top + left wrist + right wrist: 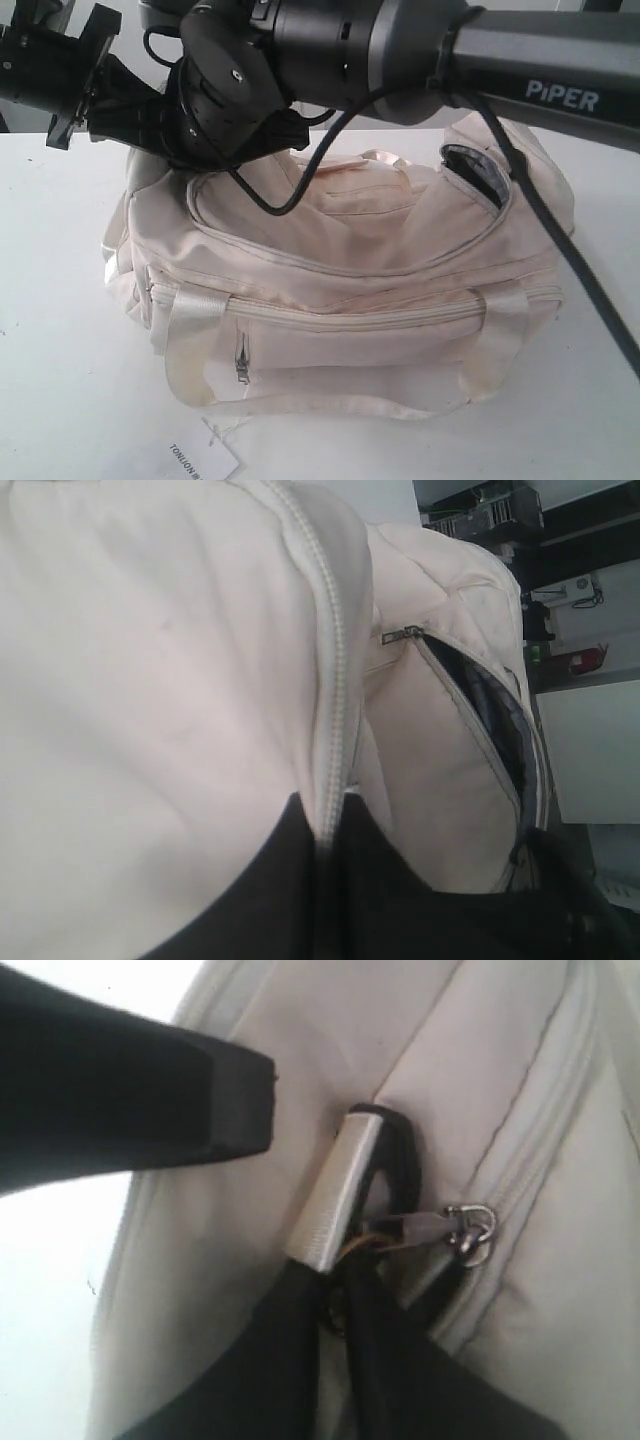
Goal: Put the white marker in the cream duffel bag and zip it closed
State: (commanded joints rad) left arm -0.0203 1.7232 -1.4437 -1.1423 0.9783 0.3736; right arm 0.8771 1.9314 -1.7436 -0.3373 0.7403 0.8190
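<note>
The cream duffel bag (340, 290) is laid across the middle of the white bench (60, 400), its curved zip partly undone at one end, where dark lining (475, 172) is seen. The right pincer (345, 1260) is closing on the metal zip pull (455, 1228). The left pincer (330, 880) is shut. The white marker is not seen. A paper tag (205, 455) lies by the bench's near edge.

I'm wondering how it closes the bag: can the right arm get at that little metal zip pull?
Probably yes. In the right wrist view the metal zip pull on the cream duffel bag lies close beside the right gripper's fingers, with nothing visibly covering it.
</note>
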